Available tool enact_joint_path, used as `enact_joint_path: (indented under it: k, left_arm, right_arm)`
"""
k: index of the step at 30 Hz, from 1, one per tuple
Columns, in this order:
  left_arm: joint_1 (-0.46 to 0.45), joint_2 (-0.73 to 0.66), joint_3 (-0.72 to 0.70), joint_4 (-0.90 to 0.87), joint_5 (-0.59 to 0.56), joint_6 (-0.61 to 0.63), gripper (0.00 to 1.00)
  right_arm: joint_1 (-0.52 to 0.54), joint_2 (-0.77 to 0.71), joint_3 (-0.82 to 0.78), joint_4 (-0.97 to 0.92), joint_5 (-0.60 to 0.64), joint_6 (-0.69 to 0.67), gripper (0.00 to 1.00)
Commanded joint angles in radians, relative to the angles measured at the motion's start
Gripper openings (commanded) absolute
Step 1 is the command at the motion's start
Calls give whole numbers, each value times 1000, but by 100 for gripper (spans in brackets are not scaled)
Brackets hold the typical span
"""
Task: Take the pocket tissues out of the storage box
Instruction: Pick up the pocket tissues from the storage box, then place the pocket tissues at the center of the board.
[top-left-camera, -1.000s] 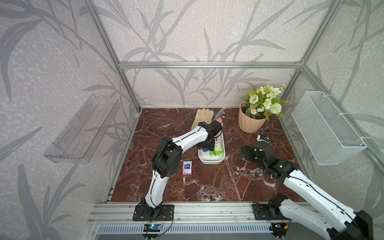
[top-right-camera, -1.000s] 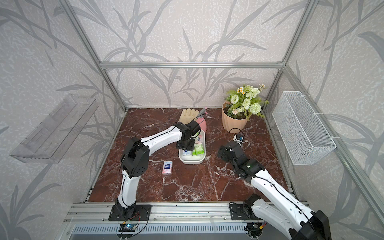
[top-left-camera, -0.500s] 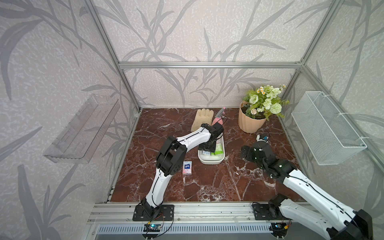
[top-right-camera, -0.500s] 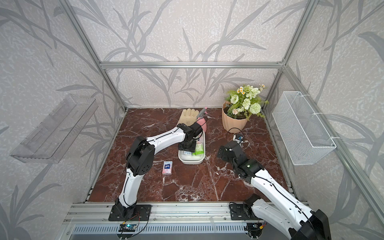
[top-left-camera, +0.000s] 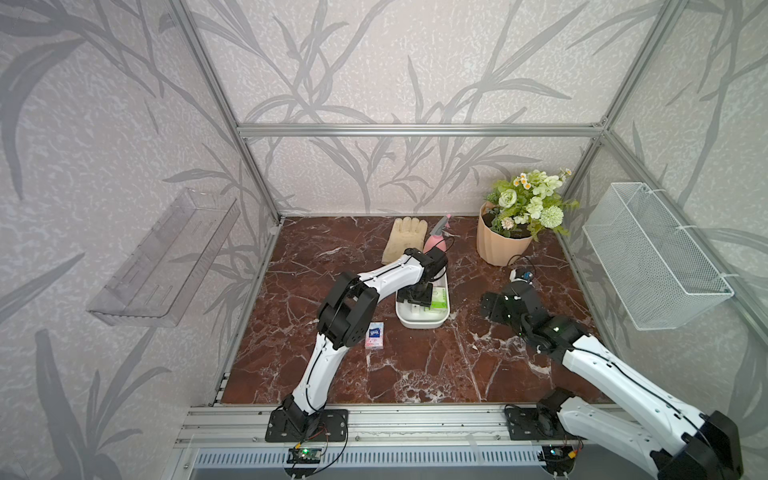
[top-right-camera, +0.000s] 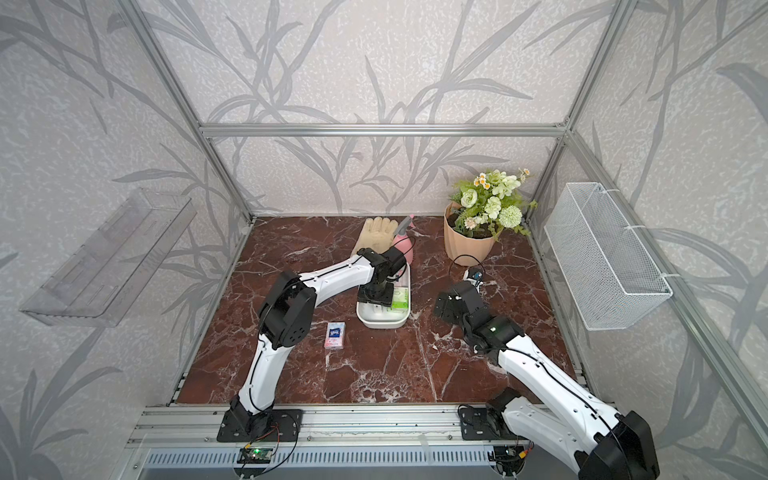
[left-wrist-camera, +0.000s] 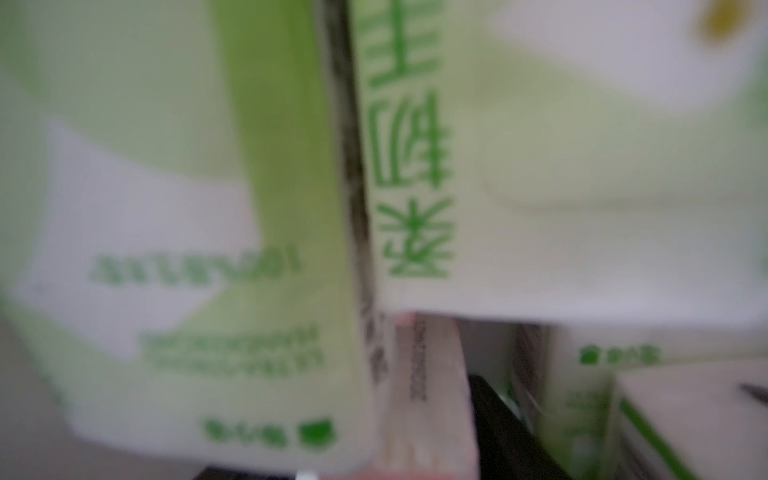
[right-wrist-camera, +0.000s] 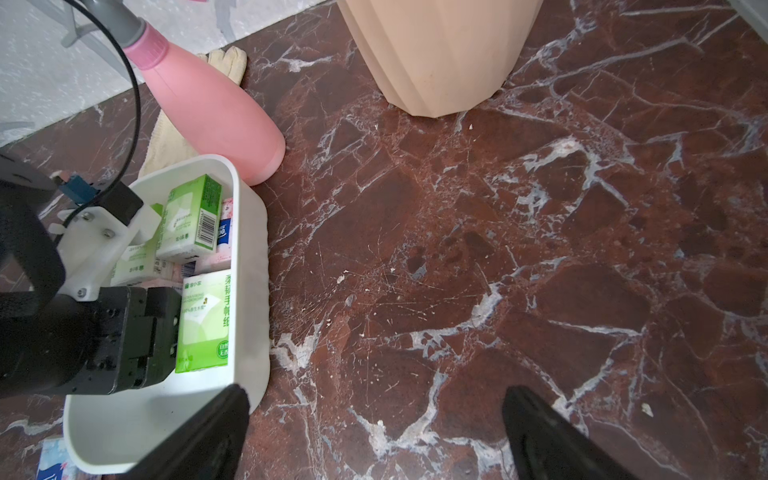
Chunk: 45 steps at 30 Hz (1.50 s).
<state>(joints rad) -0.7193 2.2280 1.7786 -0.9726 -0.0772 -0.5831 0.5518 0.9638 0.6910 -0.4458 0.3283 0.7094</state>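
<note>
Right wrist view: right tool (right-wrist-camera: 374, 397) spread apart; left tool (right-wrist-camera: 160, 328) inside storage box (right-wrist-camera: 251, 232), grip unclear.

Left gripper (top-left-camera: 417, 302) has descended from above the box (top-left-camera: 420, 324) into it, among the packets (top-left-camera: 440, 299); left elbow (top-left-camera: 348, 309) has shifted slightly toward the box.

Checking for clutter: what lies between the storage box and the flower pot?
Only bare marble tabletop separates the storage box from the flower pot, clearest in the right wrist view; the pink spray bottle sits off that line.
</note>
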Motion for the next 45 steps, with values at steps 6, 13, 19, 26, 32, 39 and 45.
enact_joint_path:
  k: [6, 13, 19, 26, 32, 39, 45]
  left_arm:
    - [2, -41, 26, -26, 7, 9, 44]
    - [2, -104, 36, -38, 3, 17, 31]
    - [0, -188, 17, -33, 21, 8, 26]
    - [1, -350, -90, 20, 61, -18, 26]
    - [1, -534, -276, 119, 130, -44, 26]
    - [1, -716, -493, 184, 219, -71, 26]
    - [1, -850, -688, 280, 287, -137, 26]
  right_arm:
    - [3, 18, 33, 27, -4, 2, 99]
    - [3, 27, 36, 30, -14, 6, 99]
    - [3, 24, 36, 23, -20, 7, 99]
    - [3, 8, 42, -2, -29, 7, 99]
    - [4, -12, 42, -21, -41, 9, 99]
    - [5, -28, 42, -41, -56, -1, 99]
    - [5, -32, 50, -49, -86, -8, 99]
